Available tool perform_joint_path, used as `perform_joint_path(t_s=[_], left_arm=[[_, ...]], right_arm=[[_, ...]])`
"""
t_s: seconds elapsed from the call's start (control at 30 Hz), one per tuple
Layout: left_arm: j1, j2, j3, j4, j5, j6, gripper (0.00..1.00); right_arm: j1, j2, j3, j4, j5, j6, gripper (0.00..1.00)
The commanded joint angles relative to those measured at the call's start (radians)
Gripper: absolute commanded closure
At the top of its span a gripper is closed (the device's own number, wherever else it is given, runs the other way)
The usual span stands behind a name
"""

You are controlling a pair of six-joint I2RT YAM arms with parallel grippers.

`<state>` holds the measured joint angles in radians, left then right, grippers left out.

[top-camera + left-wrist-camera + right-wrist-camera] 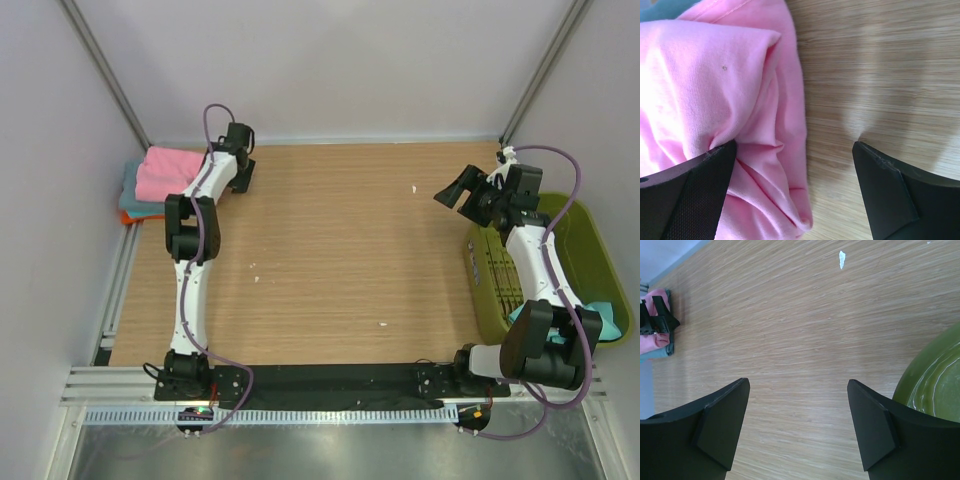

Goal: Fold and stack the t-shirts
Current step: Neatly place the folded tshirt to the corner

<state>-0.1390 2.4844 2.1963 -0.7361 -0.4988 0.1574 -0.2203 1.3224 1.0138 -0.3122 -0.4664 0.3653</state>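
The top view alone shows the whole layout: the pink shirt (pixel 170 170) lies folded at the upper left of the table (pixel 340 250), on a blue-green layer (pixel 128 195) with an orange edge (pixel 129 218) under it. The basket (pixel 592 240) stands at the right edge of the frame. It holds a teal shirt (pixel 607 312) at its near end, partly hidden by the right arm. The left wrist view alone gives the close detail. There the left gripper (pixel 795 150) stands wide open and grips nothing. Its left finger (pixel 700 185) is at the pink shirt's (pixel 715 85) folded edge, where the cloth puckers, and the other finger is over bare table. A blue-green strip (pixel 660 7) shows at the upper left. In the right wrist view the right gripper (pixel 798 387) is also spread wide and empty above the table. The basket rim (pixel 932 385) curves in at the lower right, beside one finger. The stack is small at the far left, pink on top (pixel 654 339).
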Motion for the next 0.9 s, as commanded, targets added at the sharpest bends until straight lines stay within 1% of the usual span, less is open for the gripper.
perform_joint_path(t_s=[0.0,0.13,0.2,0.33,0.43,0.47,0.53,0.67,0.7,0.8,0.87], left_arm=[[0.006,-0.048,-0.010,0.056,-0.115,0.028,0.01],[0.004,-0.058,-0.013,0.087,-0.168,0.044,0.00],[0.004,-0.062,-0.010,0.089,-0.153,0.050,0.00],[-0.010,-0.077,0.000,0.038,-0.014,0.073,0.00],[-0.028,-0.117,0.000,-0.029,0.201,0.109,0.00],[-0.033,-0.130,0.002,-0.045,0.307,0.113,0.00],[-0.036,-0.160,0.006,-0.083,0.403,0.100,0.00],[-0.027,-0.182,0.062,-0.109,0.491,0.008,0.00],[-0.022,-0.185,0.089,-0.117,0.529,-0.042,0.01],[0.030,-0.205,0.140,-0.108,0.578,-0.129,0.01],[0.052,-0.220,0.151,-0.095,0.542,-0.142,0.00]], right_arm=[[-0.011,0.005,0.000,0.015,0.015,-0.009,0.14],[-0.013,0.001,-0.006,0.015,0.015,-0.005,0.14],[-0.013,0.000,-0.007,0.013,0.017,-0.003,0.14],[-0.011,-0.002,-0.012,0.012,0.018,-0.003,0.14],[-0.013,0.000,-0.012,0.010,0.017,0.003,0.14],[-0.013,-0.002,-0.014,0.013,0.015,0.006,0.14],[-0.014,-0.002,-0.017,0.019,0.014,0.007,0.14],[-0.017,-0.018,-0.032,0.021,0.014,0.007,0.14],[-0.019,-0.029,-0.040,0.021,0.015,0.004,0.14],[-0.030,-0.051,-0.069,0.016,0.014,0.006,0.14],[-0.036,-0.058,-0.087,0.016,0.011,0.009,0.14]])
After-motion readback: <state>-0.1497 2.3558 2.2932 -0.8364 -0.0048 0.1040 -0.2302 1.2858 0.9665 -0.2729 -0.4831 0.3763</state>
